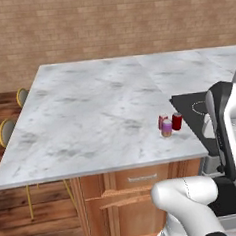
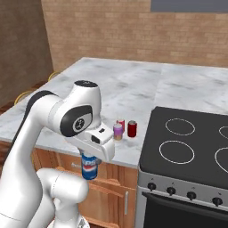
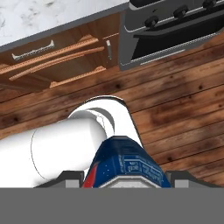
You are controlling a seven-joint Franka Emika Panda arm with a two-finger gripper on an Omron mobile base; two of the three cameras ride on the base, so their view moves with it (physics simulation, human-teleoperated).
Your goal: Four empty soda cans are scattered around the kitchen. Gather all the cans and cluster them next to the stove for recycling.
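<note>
We are carrying the blue can [image 2: 89, 168], apparently pinched in our gripper [image 3: 125, 177], to join three cans [image 2: 125, 128] beside the stove [image 2: 189, 147].

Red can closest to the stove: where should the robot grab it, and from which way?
Grip the red can by its round sides, near the top, coming straight down. It stands upright, and the pink-purple can stands close beside it, away from the stove, so pinching it front and back probably fits best.
</note>
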